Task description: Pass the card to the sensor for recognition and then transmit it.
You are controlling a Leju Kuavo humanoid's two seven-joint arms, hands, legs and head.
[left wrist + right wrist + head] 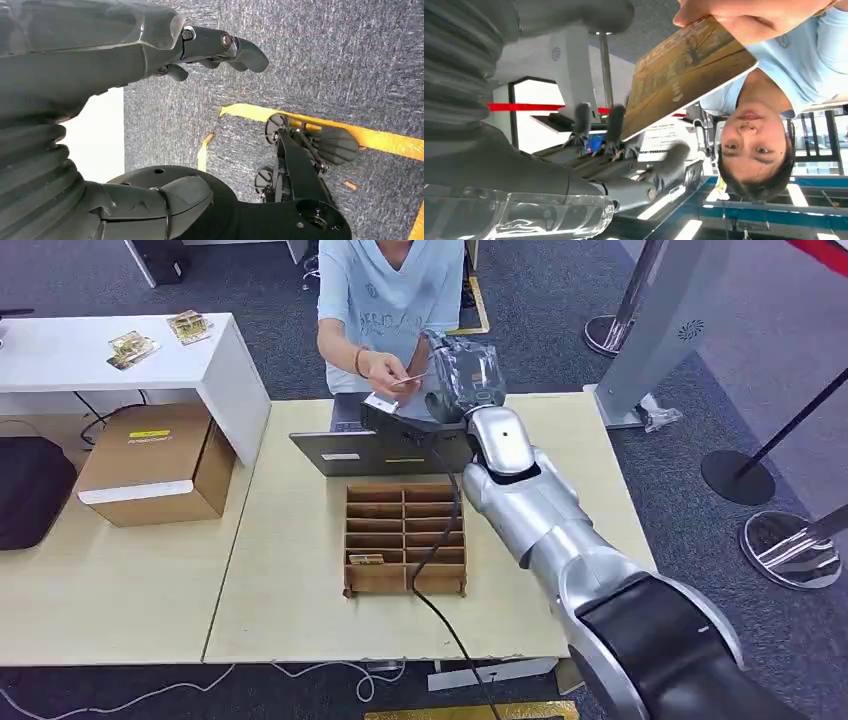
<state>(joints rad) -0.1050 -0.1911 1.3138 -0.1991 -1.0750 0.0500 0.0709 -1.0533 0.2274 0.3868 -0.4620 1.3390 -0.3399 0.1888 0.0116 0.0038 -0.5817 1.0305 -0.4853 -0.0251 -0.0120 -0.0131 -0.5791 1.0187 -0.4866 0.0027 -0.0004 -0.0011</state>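
fingers (614, 122) of your right hand (462, 375) stand spread just beside the card (684, 75), whose near edge lies at their tips while a person's hand (385, 368) pinches its far end, and your left hand (220, 47) hangs empty with fingers loosely extended.

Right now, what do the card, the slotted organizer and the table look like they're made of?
Card: looks like stiff plastic or coated board, brown print, thin white edge, held flat in the person's hand; which one is unclear.
Slotted organizer: brown matte dividers, likely thin wood or cardboard.
Table: pale wood-grain top, probably laminate, slight sheen.
The right hand looks grey, under a clear glossy cover.
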